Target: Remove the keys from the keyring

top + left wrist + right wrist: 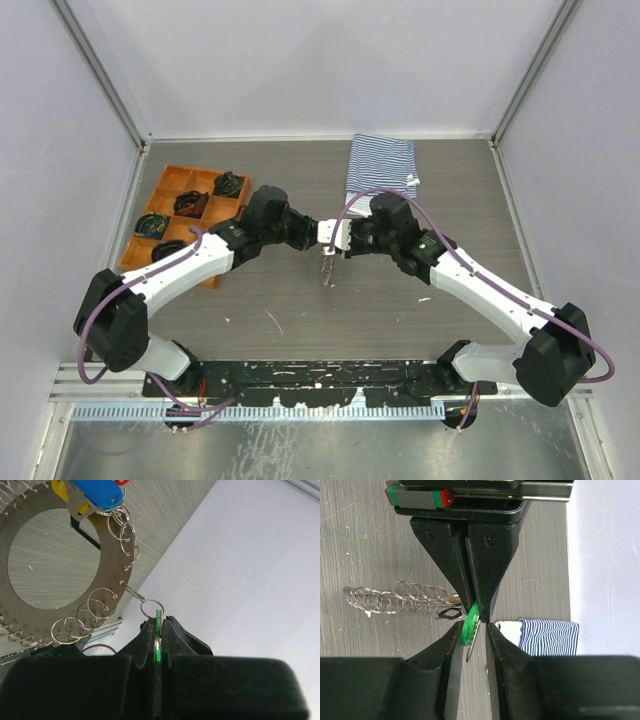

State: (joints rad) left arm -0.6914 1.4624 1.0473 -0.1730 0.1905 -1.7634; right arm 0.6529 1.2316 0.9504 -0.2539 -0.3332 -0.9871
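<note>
My left gripper (318,232) and right gripper (340,237) meet tip to tip above the table's middle. The left gripper (158,624) is shut on a green key (158,616), seen edge-on. A small split ring (151,608) links that key to the keyring (107,555), a flat metal ring with several small rings. Blue (97,490), yellow (59,487) and red keys hang at its top. In the right wrist view my right gripper (473,626) stands round the green key (469,624); one finger touches its head, the other stays apart. The keyring (326,270) dangles below.
An orange tray (185,215) with dark bundles sits at the left, beside my left arm. A striped blue-white cloth (382,160) lies at the back, also visible in the right wrist view (550,637). Walls close in the table on three sides.
</note>
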